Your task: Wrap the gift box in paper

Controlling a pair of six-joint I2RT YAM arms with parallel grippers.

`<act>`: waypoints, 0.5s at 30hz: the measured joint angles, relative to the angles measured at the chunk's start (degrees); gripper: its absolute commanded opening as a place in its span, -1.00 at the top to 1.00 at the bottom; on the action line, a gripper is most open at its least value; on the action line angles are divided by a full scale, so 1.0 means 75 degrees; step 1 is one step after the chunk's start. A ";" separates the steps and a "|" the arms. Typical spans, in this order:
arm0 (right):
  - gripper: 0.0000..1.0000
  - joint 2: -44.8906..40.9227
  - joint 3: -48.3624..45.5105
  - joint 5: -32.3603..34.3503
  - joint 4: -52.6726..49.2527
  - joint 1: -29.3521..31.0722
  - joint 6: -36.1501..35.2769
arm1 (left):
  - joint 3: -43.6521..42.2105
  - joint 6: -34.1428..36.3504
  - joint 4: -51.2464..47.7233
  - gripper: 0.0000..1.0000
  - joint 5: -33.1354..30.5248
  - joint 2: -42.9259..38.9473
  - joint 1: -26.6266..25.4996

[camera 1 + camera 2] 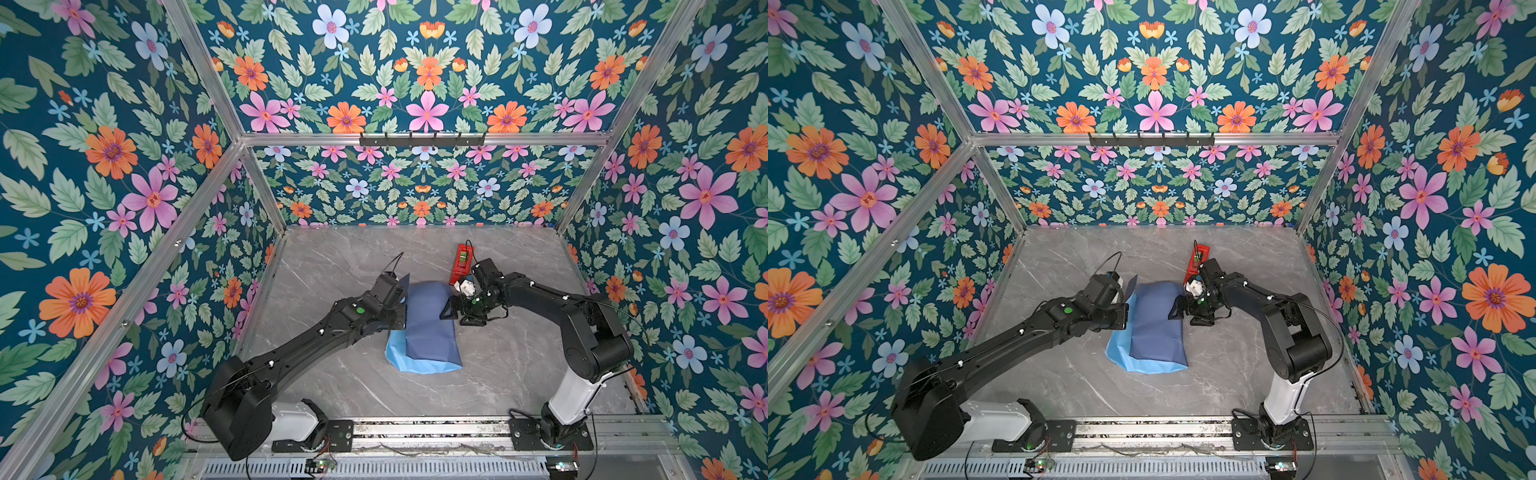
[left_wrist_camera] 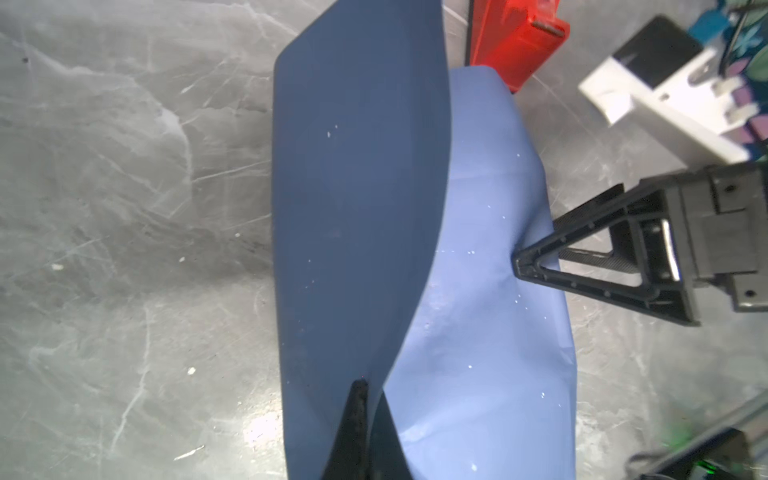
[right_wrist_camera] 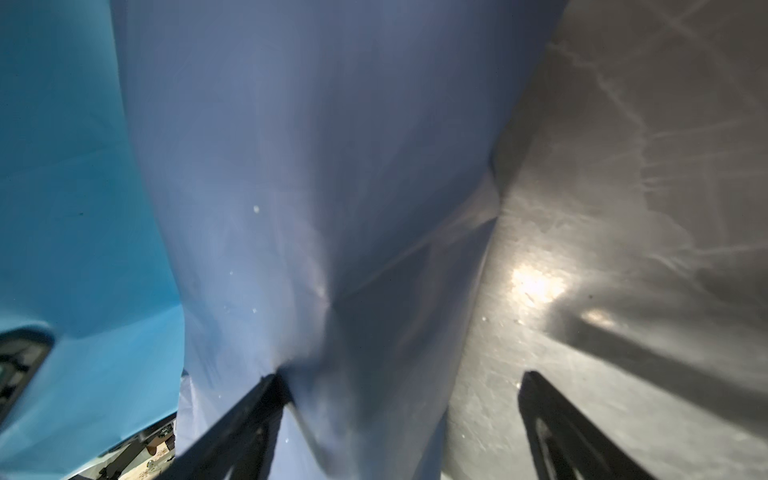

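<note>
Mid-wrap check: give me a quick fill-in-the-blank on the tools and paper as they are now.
1. The left tool is ___ (open/shut) on a flap of the paper.
2. The right tool stands ___ (open/shut), one fingertip against the paper.
3. The dispenser beyond the paper is coloured ___.
Missing: shut; open; red.

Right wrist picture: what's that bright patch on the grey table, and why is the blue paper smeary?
Right wrist view: lamp glare on the table, a dark shadow beside it; the paper is blurred, probably too close. Left wrist view: paper sharper.
</note>
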 measured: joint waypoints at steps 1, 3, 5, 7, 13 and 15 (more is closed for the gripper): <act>-0.77 0.0000 0.0000 0.0000 0.0000 0.0000 0.0000 | 0.0143 0.0000 -0.0079 1.00 -0.0131 0.0149 -0.0134; -0.77 -0.0003 -0.0012 0.0000 0.0012 0.0000 0.0000 | 0.0484 0.0000 -0.0265 1.00 -0.0388 0.0501 -0.0420; -0.77 -0.0003 -0.0020 -0.0003 0.0026 0.0000 0.0000 | 0.0799 0.0000 -0.0420 1.00 -0.0571 0.0863 -0.0632; -0.77 -0.0003 -0.0023 -0.0009 0.0032 0.0000 0.0003 | 0.1084 0.0009 -0.0562 1.00 -0.0699 0.1236 -0.0828; -0.77 -0.0003 -0.0029 -0.0017 0.0052 0.0003 0.0006 | 0.1778 0.0233 -0.0947 1.00 -0.0787 0.2145 -0.1151; -0.77 -0.0003 -0.0029 -0.0023 0.0055 0.0000 0.0006 | 0.1964 0.0382 -0.1046 1.00 -0.0764 0.2387 -0.1204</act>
